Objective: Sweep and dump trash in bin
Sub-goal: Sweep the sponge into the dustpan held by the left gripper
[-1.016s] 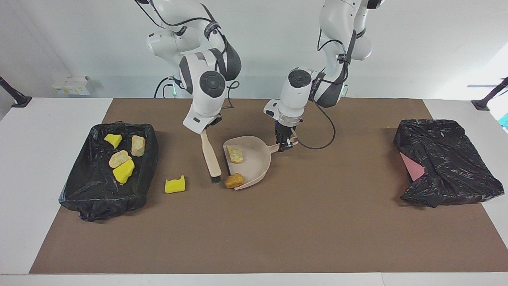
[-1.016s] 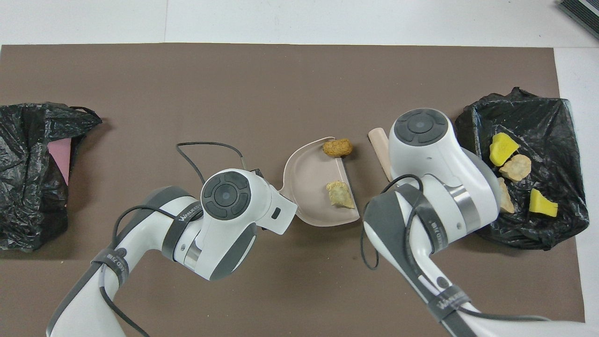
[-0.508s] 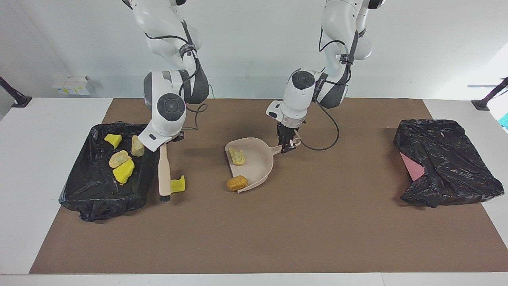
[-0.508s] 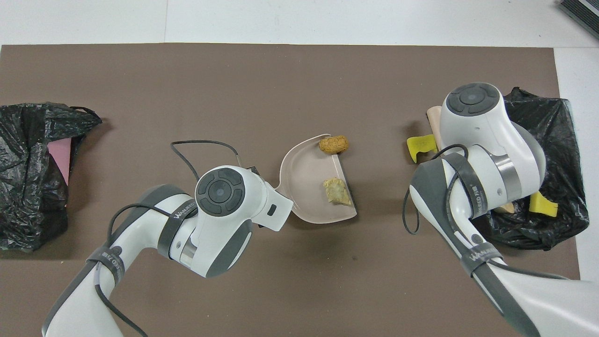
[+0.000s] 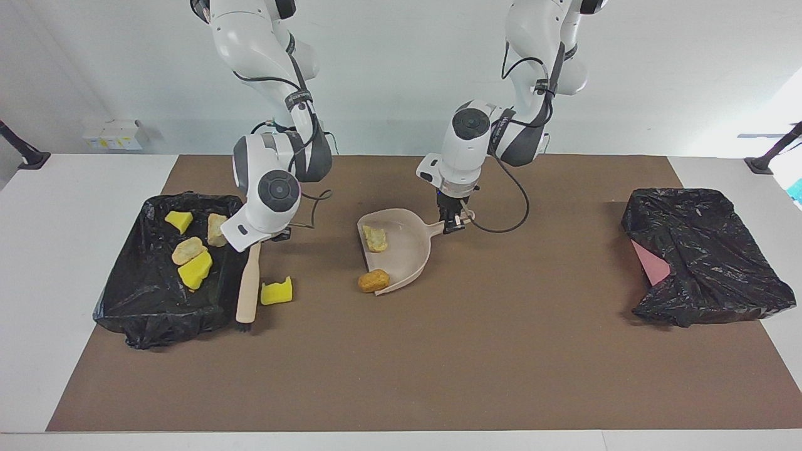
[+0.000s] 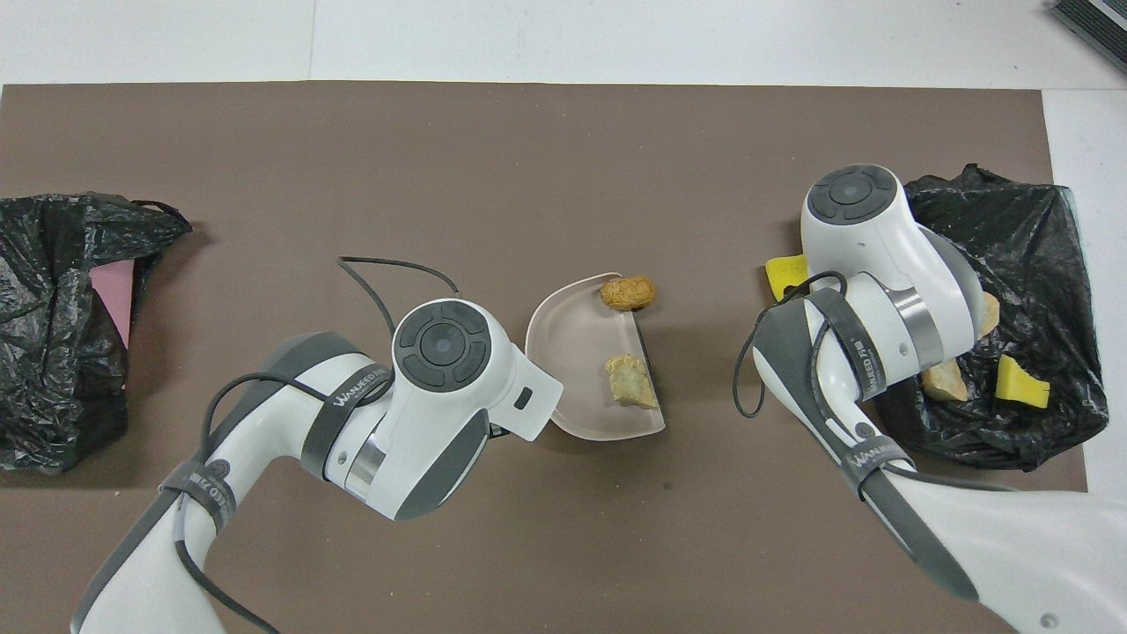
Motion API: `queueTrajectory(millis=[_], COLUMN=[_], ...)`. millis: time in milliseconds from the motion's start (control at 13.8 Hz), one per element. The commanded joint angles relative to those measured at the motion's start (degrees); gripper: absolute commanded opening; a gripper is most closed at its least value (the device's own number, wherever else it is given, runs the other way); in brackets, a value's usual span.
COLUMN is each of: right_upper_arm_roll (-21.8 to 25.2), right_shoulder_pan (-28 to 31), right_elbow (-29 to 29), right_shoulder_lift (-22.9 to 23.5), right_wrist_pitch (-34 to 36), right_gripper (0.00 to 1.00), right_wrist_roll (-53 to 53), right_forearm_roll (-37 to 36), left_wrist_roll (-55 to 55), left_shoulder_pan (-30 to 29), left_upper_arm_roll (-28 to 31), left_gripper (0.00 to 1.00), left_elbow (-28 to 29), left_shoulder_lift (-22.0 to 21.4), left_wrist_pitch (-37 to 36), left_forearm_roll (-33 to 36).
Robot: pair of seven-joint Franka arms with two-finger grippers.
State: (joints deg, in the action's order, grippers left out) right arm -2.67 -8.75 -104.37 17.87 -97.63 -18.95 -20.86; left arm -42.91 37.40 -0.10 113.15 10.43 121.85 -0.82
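- Right gripper point(image 5: 270, 237): fingers clamped on the brush point(image 5: 248, 283) handle; bristles stand low between the trash-holding bin point(image 5: 233, 207) and the loose yellow sponge chunk point(image 5: 276, 292), apparently to push it toward the dustpan.
- Left gripper point(image 5: 453, 223): fingers pinch the dustpan point(image 5: 410, 254) handle, mouth facing the brush.
- One tan lump point(image 5: 375, 238) sits inside; an orange-brown nugget point(image 5: 373, 280) lies at the lip.
- Second bin point(image 5: 702, 250): well apart.

Brown mat point(image 5: 438, 351), black bag-lined bins
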Motion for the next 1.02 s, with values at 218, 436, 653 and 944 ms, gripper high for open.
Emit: queueTrajectory(millis=[218,436,653,944], right_upper_arm_roll=[-1.46,-1.46,-1.55,-1.55], right_shoulder_pan=[-3.63,-7.41,-12.85,-17.0], right_elbow=[-1.54,-2.33,-3.04,-1.98], right_shoulder_lift=[-0.91,-1.96,-3.1,-4.5], right_wrist_pitch=[2.36,3.15,2.98,5.78], right_gripper=[0.0,0.0,0.0,0.0], right_wrist_roll=[7.24,11.29,12.09,11.57], right_forearm_roll=[8.02,11.88,15.58,17.96], left_wrist_roll=[9.6,9.61,9.25,7.41], left_shoulder_pan=[4.0,4.0,4.0,3.91], left_upper_arm_roll=[0.36,0.36,0.27,0.01], left_gripper=[0.0,0.0,0.0,0.0], left_elbow=[-0.92,0.92,2.68,3.56], left_shoulder_lift=[-0.41,-0.59,-0.5,0.03], left_wrist_pitch=[-3.47,-0.4,3.03,7.61], left_forearm_roll=[5.39,5.48,5.48,5.48])
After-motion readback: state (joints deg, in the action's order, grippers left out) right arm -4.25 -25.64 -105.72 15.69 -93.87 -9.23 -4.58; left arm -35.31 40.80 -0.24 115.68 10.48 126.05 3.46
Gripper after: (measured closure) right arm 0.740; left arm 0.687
